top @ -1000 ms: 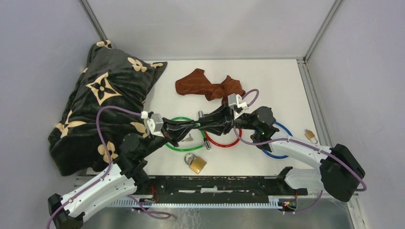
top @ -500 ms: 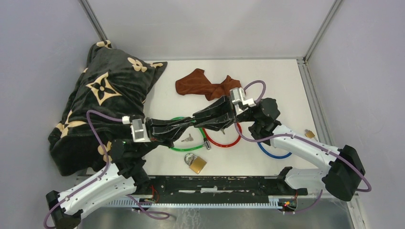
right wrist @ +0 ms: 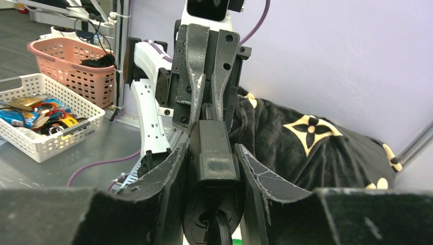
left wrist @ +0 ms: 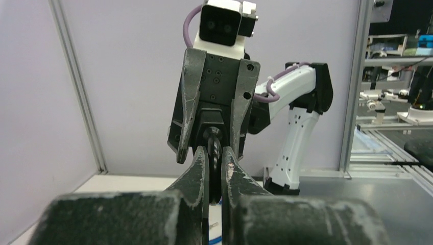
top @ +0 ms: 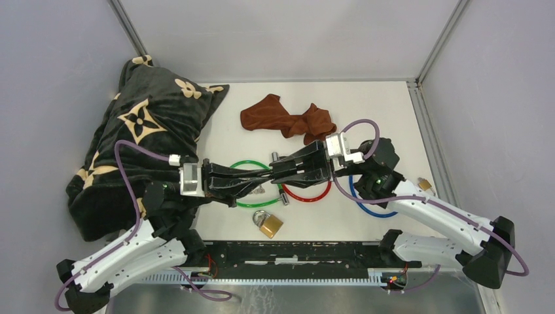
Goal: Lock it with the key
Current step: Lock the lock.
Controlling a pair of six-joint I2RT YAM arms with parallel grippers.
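Black lock [right wrist: 213, 164] is clamped in the right gripper [right wrist: 212, 150]. Left gripper [left wrist: 214, 153], pinched shut, has swung in tip-to-tip, ready for locking.

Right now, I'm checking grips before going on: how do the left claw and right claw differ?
The left claw has jaws pinched nearly shut; the right claw has them spread around a black lock body. The left claw reaches in from the blanket side, the right claw from the other. Both point at each other, tips meeting.
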